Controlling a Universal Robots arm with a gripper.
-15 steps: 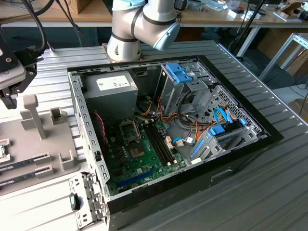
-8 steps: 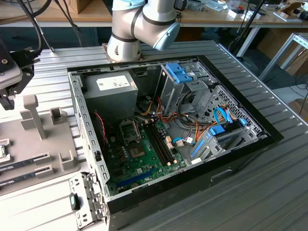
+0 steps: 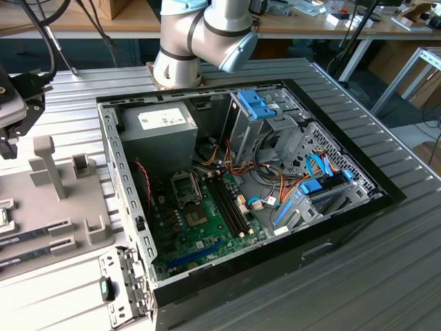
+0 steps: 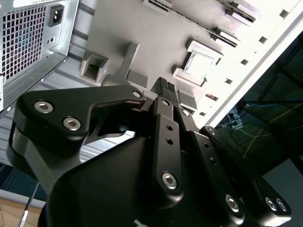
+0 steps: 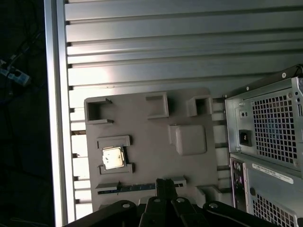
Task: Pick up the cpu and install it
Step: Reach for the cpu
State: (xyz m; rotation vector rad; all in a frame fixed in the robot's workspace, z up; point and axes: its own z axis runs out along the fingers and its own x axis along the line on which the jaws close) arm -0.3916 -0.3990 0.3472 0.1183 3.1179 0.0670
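Gripper: black gripper hangs above the edge of a grey fixture plate, seen in both wrist views
Jaws: fingers look clenched tip to tip with nothing between them, though the tips are seen nearly end-on, so this reads as likely rather than certain
Cpu: cpu lies flat, silvery top up, in a cornered cradle on the plate; in the second wrist view the cpu sits in the same cradle, near the fingertips but apart from them, untouched
Plate: in the exterior view the fixture plate lies at 9 o'clock from the open computer case, just beside its wall
Socket: socket frame sits toward 11 o'clock on the green motherboard, its middle dark; cpu not yet installed
Power supply: grey box at 12 o'clock from the socket, inside the case
Arm: arm rises at 12 o'clock from the case, off the ribbed metal table
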